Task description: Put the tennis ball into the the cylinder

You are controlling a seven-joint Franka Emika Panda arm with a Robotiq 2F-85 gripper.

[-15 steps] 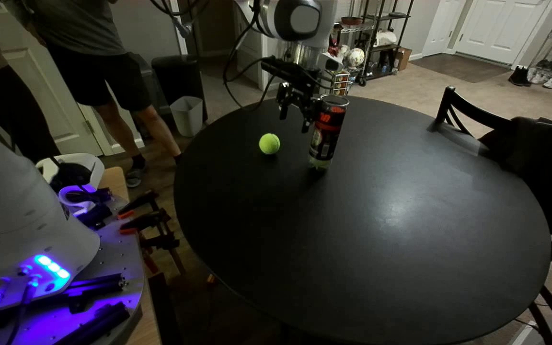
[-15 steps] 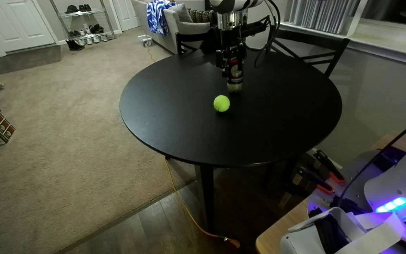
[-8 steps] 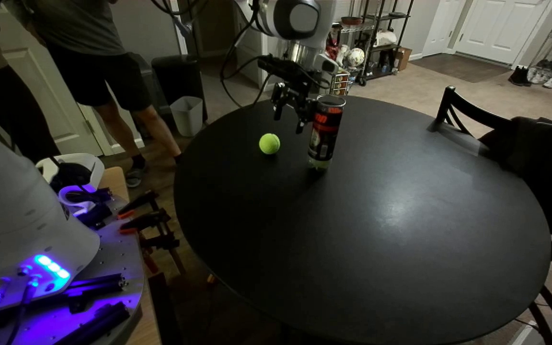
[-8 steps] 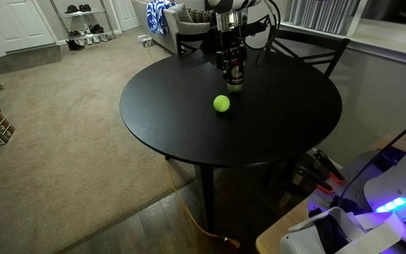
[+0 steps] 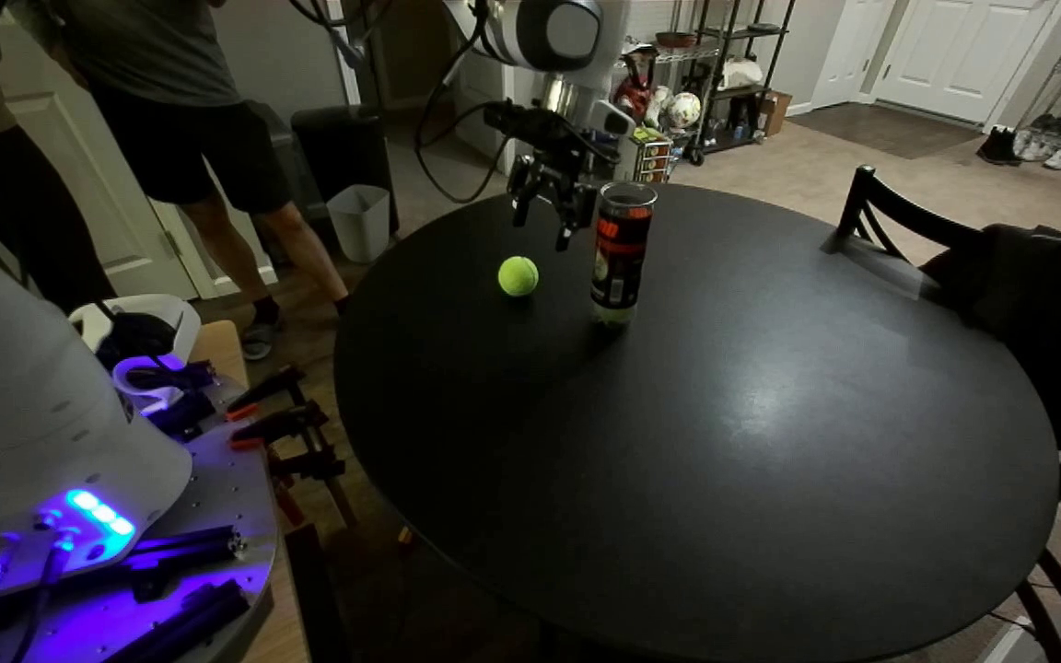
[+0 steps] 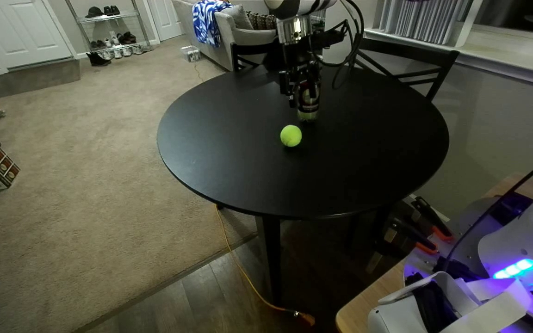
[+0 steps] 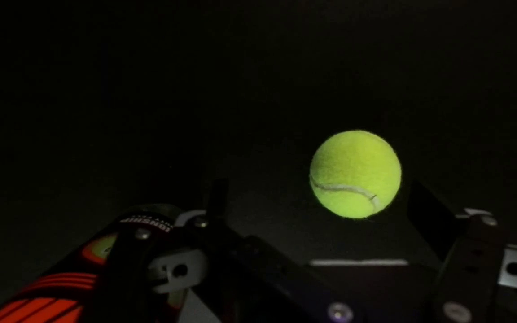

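Table [image 5: 724, 442], one: round, black, shown in both exterior views. Tennis ball [image 5: 518, 276], one: yellow-green with a pale seam, resting on the table, left of the cylinder [image 5: 621, 262] and apart from it in an exterior view. Cylinder, one: standing upright on the table, dark with red lettering, clear at the rim, greenish at the base. My tool [image 5: 542, 230], one: black, hanging over the table beside the cylinder's upper part; whether the two touch I cannot tell. Its fingers [image 7: 433, 220] are spread, and my wrist view shows the tennis ball between them, lower down. Small grey bin [image 5: 362, 223], one: on the floor, far left.
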